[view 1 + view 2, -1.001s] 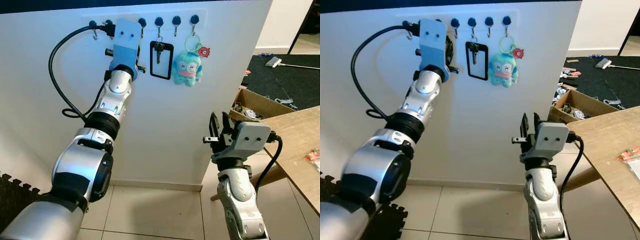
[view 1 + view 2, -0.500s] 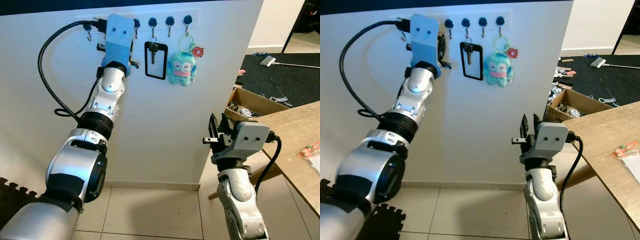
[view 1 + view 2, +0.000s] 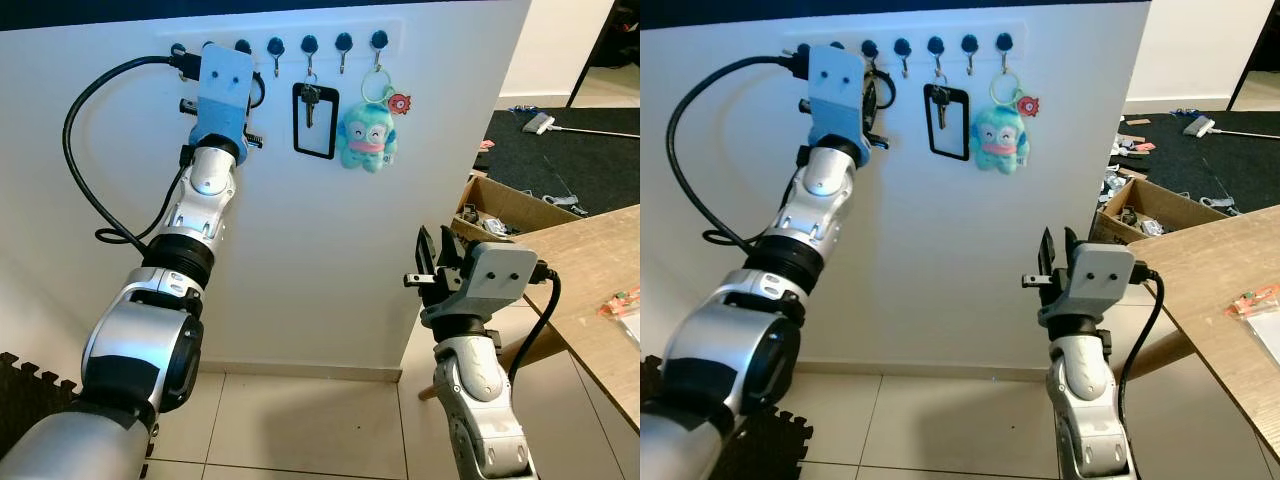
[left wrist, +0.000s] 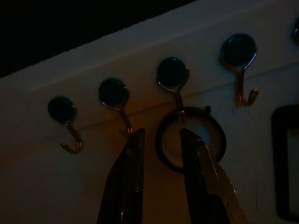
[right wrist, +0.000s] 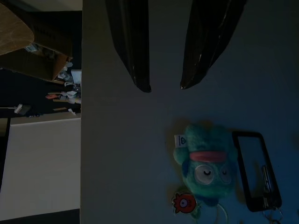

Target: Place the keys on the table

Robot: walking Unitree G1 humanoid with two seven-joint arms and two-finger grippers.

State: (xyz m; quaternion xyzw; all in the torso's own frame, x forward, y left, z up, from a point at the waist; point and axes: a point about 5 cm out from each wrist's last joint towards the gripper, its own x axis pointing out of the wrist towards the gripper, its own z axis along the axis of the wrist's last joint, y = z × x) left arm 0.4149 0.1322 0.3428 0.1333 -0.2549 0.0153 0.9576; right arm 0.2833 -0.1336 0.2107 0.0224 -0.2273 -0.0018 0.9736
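Left eye view: the left gripper (image 3: 240,95) is raised high against the white wall, right at the row of hooks (image 3: 310,44). Just off to its right side hang the keys (image 3: 311,100), a dark key inside a black rectangular frame on its own hook, and two hooks further along dangles a teal plush charm (image 3: 367,136). The right gripper (image 3: 430,262) waits low and well away from the rack, fingers parted with nothing between them. Beyond it, further to that side, is the edge of the wooden table (image 3: 590,290), where the keys are meant to end up. By my reading nothing is done yet: the keys are on their hook, so the grasp, the lift off the hook and the carry to the table all remain.

Right eye view: same scene, but here a dark ring (image 3: 878,90) peeks out from behind the left wrist housing.

Left wrist view (dim, but telling): the two fingers (image 4: 127,182) stand slightly apart, with the rim of a round ring (image 4: 190,144) on the third hook passing just past their tips. Whether they touch it I cannot tell. The black frame sits at the very edge.

Right wrist view: the plush and the frame show ahead of open fingertips, far off.
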